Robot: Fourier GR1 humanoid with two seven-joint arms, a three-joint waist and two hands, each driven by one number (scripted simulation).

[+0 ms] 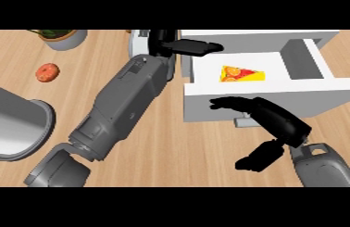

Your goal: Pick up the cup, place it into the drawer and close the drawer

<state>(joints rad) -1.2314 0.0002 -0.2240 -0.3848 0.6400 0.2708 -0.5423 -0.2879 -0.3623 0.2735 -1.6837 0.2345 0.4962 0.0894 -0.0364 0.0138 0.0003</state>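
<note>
The white drawer [256, 95] stands pulled open at the right, with a yellow-orange wedge [240, 73] lying inside. A pale grey-white cup [139, 43] shows as a sliver at the top centre, mostly hidden behind my left hand [179, 44]. That hand lies right beside the cup, its fingers stretched rightward over the drawer's back left corner. I cannot tell whether it touches the cup. My right hand [277, 122] hovers open in front of the drawer's front panel, fingers pointing left, thumb hanging below.
A potted plant [65, 36] stands at the top left. A small red-orange round item [47, 72] lies on the wooden counter left of my left forearm. A large grey round vessel [24, 124] fills the left edge.
</note>
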